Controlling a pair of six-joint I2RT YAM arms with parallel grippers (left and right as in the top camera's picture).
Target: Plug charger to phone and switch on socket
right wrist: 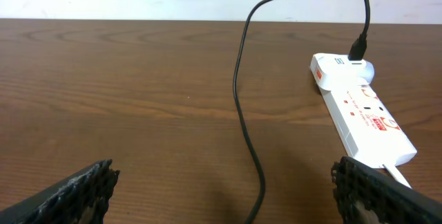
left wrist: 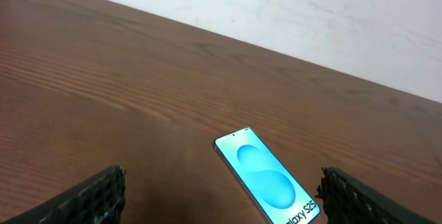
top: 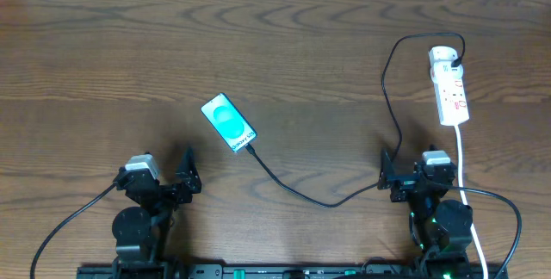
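Spanning every view, dark wood-grain table (top: 103,55), white wall (left wrist: 331,16) behind, left jaws wide, right jaws wide

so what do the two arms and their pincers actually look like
Both arms are black and jointed, each with a pale grey box at the wrist and a black cable looping off it. The left arm is plain black at its base. The right arm shows small green lights low down. The left pincer and right pincer have dark fingers with a fine gridded texture.
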